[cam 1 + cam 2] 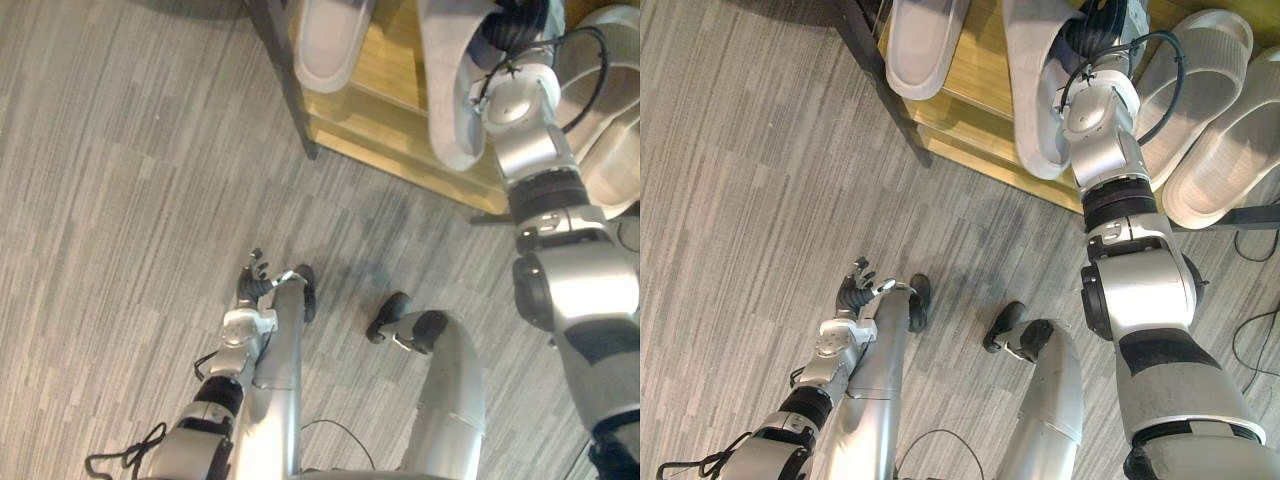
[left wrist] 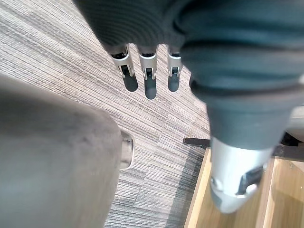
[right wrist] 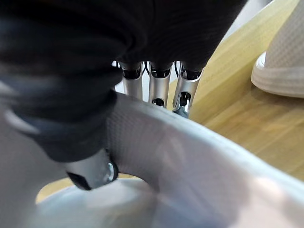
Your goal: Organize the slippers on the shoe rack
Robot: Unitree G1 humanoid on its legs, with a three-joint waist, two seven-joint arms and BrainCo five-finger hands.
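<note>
**Item 1.** Shoe rack [image 1: 980,80]: light wooden boards on a dark frame, top centre of the eye views, standing on a grey striped floor [image 1: 740,200]

**Item 2.** Held slipper [image 1: 1035,110]: pale grey, lying lengthwise over the boards at upper centre-right, one end overhanging the rack's front edge; whether it rests on the wood cannot be told

**Item 3.** Right hand [image 1: 1092,35]: at the top edge of the frame, loosening its grip on the held slipper; in the right wrist view its fingers [image 3: 159,88] reach over the strap and the thumb tucks beneath it

**Item 4.** Second slipper [image 1: 925,45]: same pale grey, on the boards at top centre-left, apart from the held one

**Item 5.** Third slipper [image 1: 1205,70] and fourth slipper [image 1: 1230,150]: ribbed straps, side by side at the upper right edge, just beside the arm

**Item 6.** Left hand [image 1: 855,290]: lower left of the frame, over bare floor well apart from the rack; fingers [image 2: 149,83] straight and spread, holding nothing
</note>
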